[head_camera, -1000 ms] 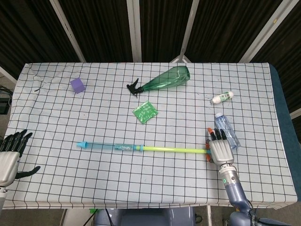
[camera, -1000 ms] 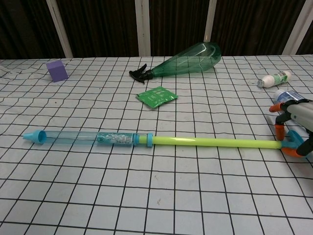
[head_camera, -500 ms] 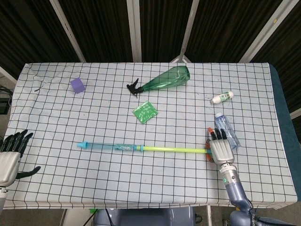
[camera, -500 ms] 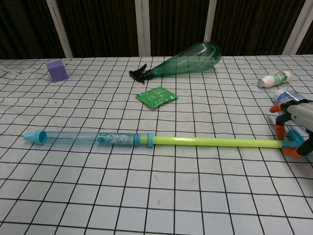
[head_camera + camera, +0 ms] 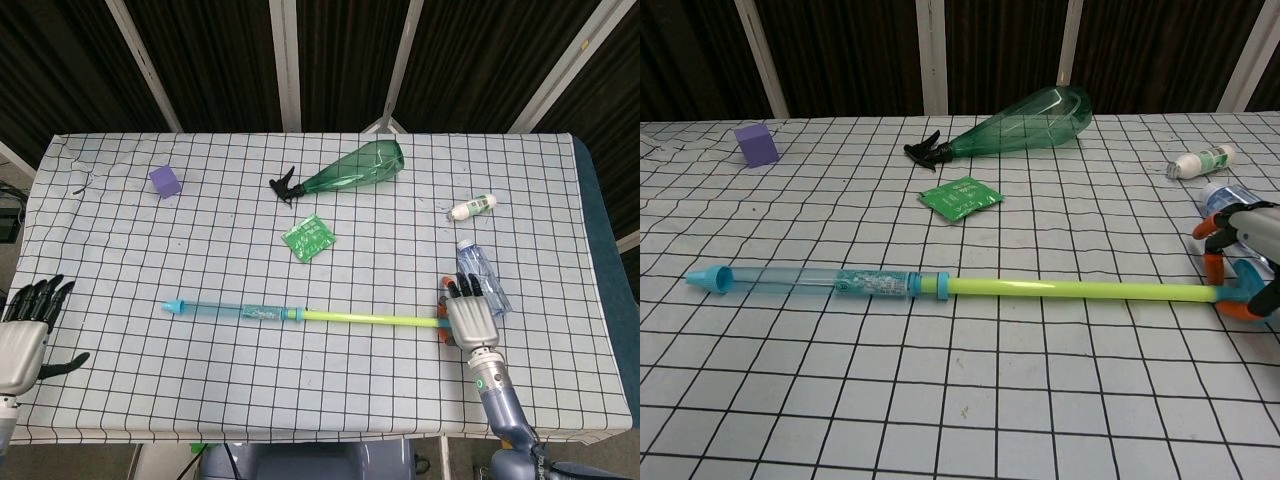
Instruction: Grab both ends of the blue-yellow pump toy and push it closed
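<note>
Right robot hand [image 5: 469, 318] grips the blue handle [image 5: 1223, 290] at the end of the blue-yellow pump toy [image 5: 300, 316], its fingers curled over it near the counter's [image 5: 200, 390] front right part. Left robot hand [image 5: 22, 335] hovers at the counter's front left edge, holding nothing, its dark fingers spread and pointing up; it is well apart from the toy's blue nozzle tip [image 5: 702, 279]. The pump toy lies flat across the checked cloth, stretched out long: a clear blue barrel on the left, a yellow-green rod on the right running to the handle. A small clear bottle [image 5: 483, 273] lies just beyond the right robot hand. Farther back lie a green spray bottle [image 5: 350, 170] on its side, a green packet [image 5: 308, 237], a purple cube [image 5: 165, 181] and a small white bottle [image 5: 471, 208].
</note>
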